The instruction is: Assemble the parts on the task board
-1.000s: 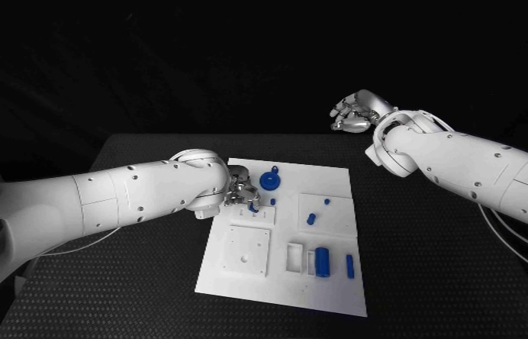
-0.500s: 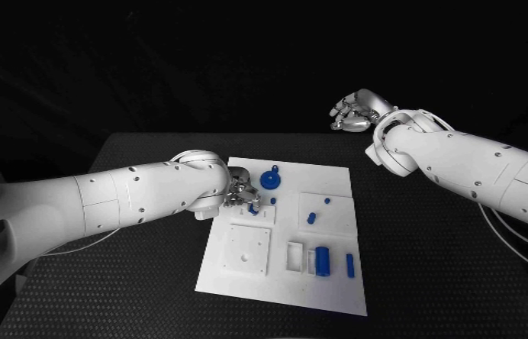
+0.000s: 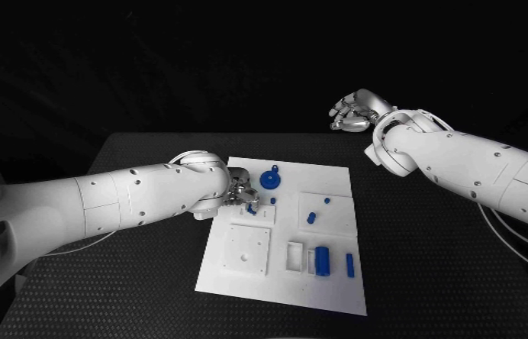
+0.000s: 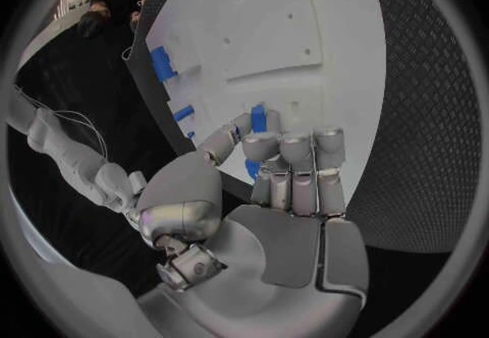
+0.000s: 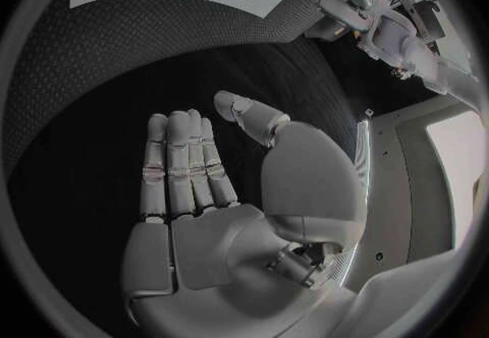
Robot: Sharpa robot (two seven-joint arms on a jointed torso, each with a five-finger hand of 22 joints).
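No writing can be read on the white task board (image 3: 330,278) lying mid-worktop (image 3: 132,278). The left hand (image 3: 243,195) pinches a small blue part (image 4: 257,118) over the board's far-left area, unchanged from a second ago. The right hand (image 3: 354,113) stays raised beyond the worktop, fingers apart, holding nothing.

Right hand (image 5: 219,208) — fingers (image 5: 188,159) partly curled, empty

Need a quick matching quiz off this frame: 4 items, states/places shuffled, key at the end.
Items:
1. left hand
2. right hand
3. round blue part
4. task board

States:
A. raised beyond the table's far edge, holding nothing
B. white, in the middle of the black table
C. pinching a small blue part over the board
D. on the board's far end

Pairs: 1-C, 2-A, 3-D, 4-B
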